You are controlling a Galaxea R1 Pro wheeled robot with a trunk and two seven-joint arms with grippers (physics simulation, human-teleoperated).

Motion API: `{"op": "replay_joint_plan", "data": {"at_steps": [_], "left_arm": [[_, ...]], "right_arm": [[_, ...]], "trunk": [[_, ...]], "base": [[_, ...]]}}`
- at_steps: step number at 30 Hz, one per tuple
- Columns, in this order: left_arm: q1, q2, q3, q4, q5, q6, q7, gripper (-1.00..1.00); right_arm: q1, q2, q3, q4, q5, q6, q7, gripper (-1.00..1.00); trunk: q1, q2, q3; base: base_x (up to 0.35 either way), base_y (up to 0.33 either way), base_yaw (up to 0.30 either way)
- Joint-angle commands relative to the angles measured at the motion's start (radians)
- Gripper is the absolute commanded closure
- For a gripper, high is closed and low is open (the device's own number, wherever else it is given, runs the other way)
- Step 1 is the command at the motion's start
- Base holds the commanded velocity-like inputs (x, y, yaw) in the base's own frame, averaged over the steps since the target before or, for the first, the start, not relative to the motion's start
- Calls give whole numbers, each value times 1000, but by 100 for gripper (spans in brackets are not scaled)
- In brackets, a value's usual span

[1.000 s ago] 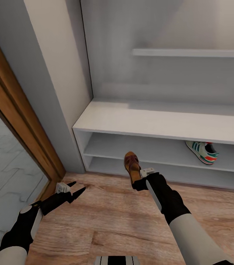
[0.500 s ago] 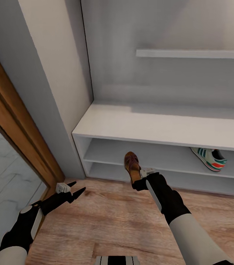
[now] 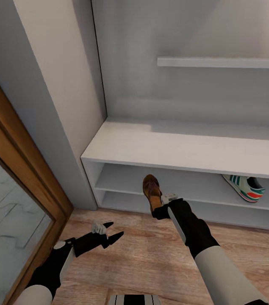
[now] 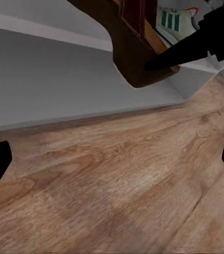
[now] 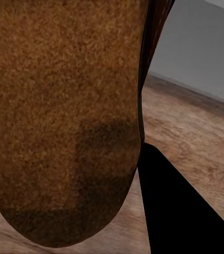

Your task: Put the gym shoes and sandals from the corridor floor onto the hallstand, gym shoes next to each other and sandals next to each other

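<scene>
Wood-plank corridor floor (image 3: 142, 258) runs up to the pale shoe rack (image 3: 176, 148), where one gym shoe (image 3: 245, 187) lies on the upper shelf toward its right end. Right gripper (image 3: 160, 206) stays clenched on a flat brown sandal (image 3: 151, 191), held before the shelf's front edge. Left gripper (image 3: 109, 235), released and empty, has shifted to the right and slightly back from the rack.

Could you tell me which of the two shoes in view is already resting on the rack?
The white gym shoe with green stripes, lying on the rack's upper open shelf at the right. The brown sandal is instead held in the right gripper, in front of the shelves.
</scene>
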Motion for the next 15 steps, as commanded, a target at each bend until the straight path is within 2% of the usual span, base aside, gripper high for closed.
{"op": "replay_joint_plan", "data": {"at_steps": [1,5,10,15], "left_arm": [[-1,-3,-5,4,-4,-3,-5,-100],[-1,-7,-33,15,-3,-8,-4,-100],[-1,-10,-42,19,-2,-9,-4,-100],[-1,-10,-44,20,-2,-9,-3,-100]], "right_arm": [[0,0,0,-1,-2,5,-2,100],[0,0,0,-1,-2,5,-2,100],[0,0,0,-1,-2,5,-2,100],[0,0,0,-1,-2,5,-2,100]], "trunk": [[0,0,-1],[0,0,-1],[0,0,-1],[0,0,-1]], "base": [[3,0,0],[1,0,0],[8,3,0],[205,91,0]]}}
